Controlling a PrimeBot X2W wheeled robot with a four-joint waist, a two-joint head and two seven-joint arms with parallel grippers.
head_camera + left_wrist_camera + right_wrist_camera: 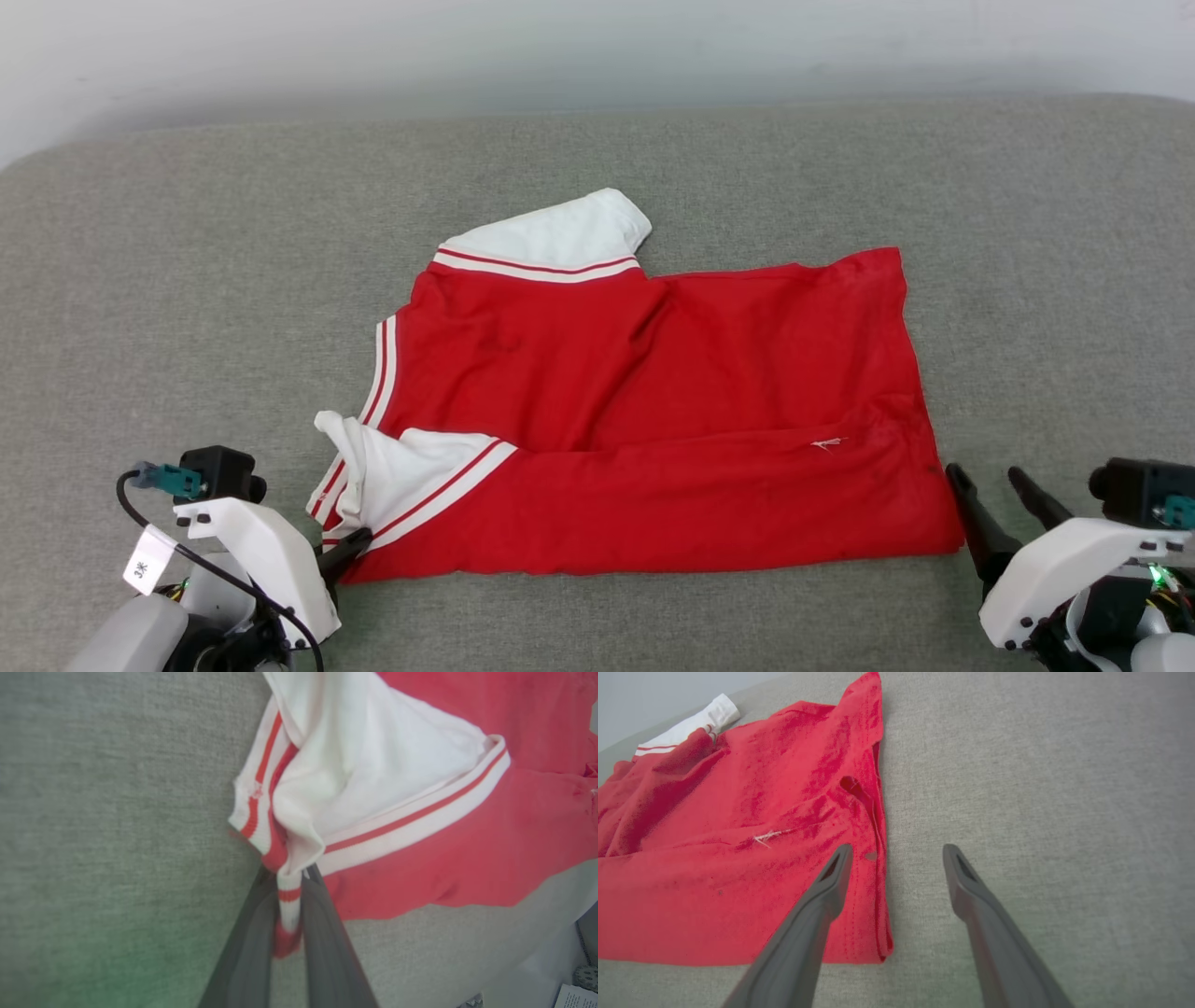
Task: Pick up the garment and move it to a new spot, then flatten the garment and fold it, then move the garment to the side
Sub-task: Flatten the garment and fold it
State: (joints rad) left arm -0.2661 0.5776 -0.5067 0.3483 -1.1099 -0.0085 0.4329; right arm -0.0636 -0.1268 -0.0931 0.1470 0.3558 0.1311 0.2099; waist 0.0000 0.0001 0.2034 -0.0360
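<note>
Currently, the garment (653,401), a red jersey-style shirt, is found lying roughly flat near the middle of the grey fabric-covered table (187,280). A lengthwise fold is seen along its near side. Its hem is turned toward the robot's right and its neck end toward the left. One white sleeve (560,233) with red-and-white striped trim is seen projecting at the far edge. The other sleeve (401,467) is bunched at the near left corner.

The left gripper (359,539) is noted at that corner. In the left wrist view its fingers (252,933) are closed on a strip of the striped trim (289,896), which is pinched between them.

The right gripper (985,474) is recorded just beside the near right corner of the garment, with jaws wide apart and nothing held. In the right wrist view one finger (826,891) is seen over the hem edge and the other over bare table. Contact with the fabric cannot be determined. Creases are observed across the red body.
</note>
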